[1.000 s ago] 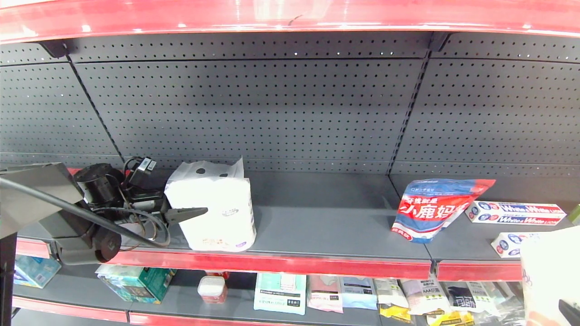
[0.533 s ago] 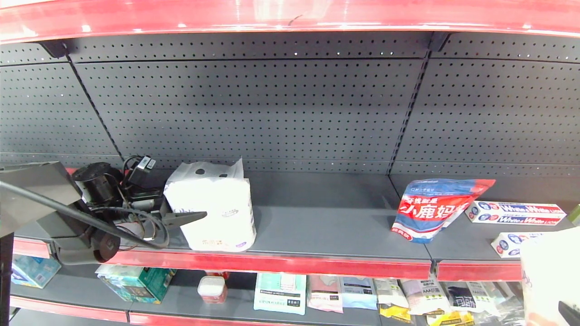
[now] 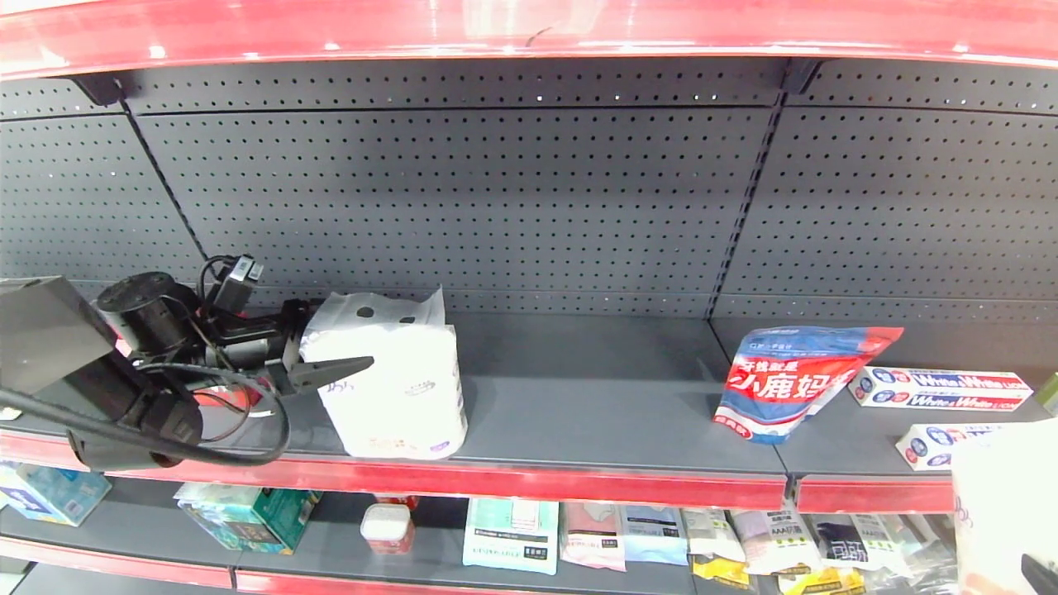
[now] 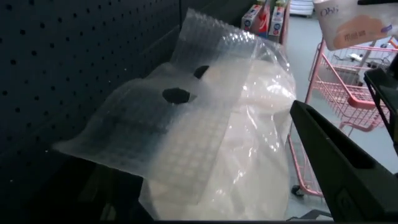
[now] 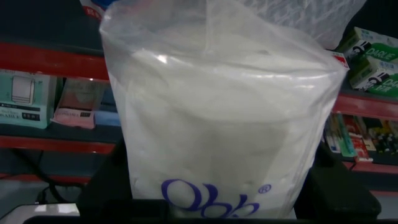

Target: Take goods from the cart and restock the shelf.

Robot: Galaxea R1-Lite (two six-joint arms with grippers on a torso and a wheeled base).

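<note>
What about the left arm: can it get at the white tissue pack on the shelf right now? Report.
Likely yes. The left gripper sits open right beside the tissue pack on the shelf, one finger across the pack's front, with nothing between them.

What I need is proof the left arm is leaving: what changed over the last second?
The left gripper, open, rose and shifted slightly leftward beside the tissue pack. That pack, the blue pouch and the right gripper holding a second pack stayed put.

Left on the shelf (image 3: 579,413): tissue pack (image 3: 397,388), left gripper (image 3: 349,368) against its left side. Right: pouch (image 3: 785,384), toothpaste boxes (image 3: 942,387) beyond. Near right: second pack (image 3: 1004,496).
</note>
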